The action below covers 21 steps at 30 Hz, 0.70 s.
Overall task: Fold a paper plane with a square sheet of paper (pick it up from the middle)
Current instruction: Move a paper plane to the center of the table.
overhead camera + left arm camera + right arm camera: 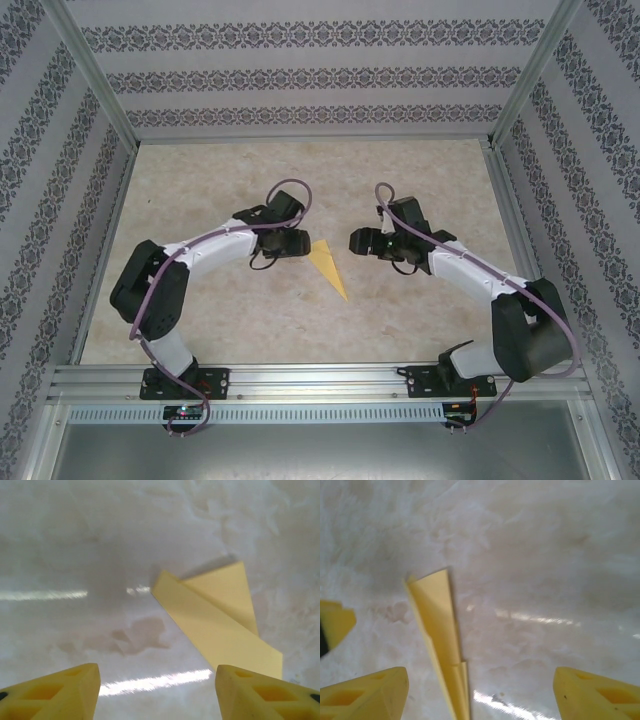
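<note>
Shows yellow paper plane (329,266) flat on beige table (220,190), mid-view, nose toward 5 o'clock. Shows L gripper (303,243) at plane's 10 o'clock, R gripper (358,241) at 2 o'clock, both w/ fingers spread, pinching nothing. Looks light, thin, floppy, easily crushed; prob. slides on smooth top. Suggests pinching mid-body across folded spine.

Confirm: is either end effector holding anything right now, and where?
Nothing is held. Left end effector and right end effector are open; the paper plane lies on the table between them.
</note>
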Each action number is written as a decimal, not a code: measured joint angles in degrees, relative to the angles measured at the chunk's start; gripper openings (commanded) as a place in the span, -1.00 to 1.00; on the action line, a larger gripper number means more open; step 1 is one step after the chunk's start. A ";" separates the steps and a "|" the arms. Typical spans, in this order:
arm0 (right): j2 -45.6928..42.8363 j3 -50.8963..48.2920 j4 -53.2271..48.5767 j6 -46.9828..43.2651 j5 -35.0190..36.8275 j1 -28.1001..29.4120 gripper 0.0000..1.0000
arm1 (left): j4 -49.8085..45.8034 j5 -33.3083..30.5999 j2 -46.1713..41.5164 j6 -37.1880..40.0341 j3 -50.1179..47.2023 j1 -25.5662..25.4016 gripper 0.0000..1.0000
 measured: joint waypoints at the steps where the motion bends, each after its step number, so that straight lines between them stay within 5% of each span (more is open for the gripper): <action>1: 0.00 -0.70 0.87 0.02 0.59 -0.85 0.58 | -1.64 -1.18 0.83 -0.76 1.62 -1.68 0.36; 9: -0.31 -9.01 5.97 2.73 2.69 -6.60 0.60 | -11.02 -9.70 12.04 -5.95 18.05 -11.52 0.38; 21: -2.78 -10.25 8.57 5.05 2.73 -8.44 0.58 | -19.10 -14.25 21.51 -10.86 26.86 -14.19 -0.30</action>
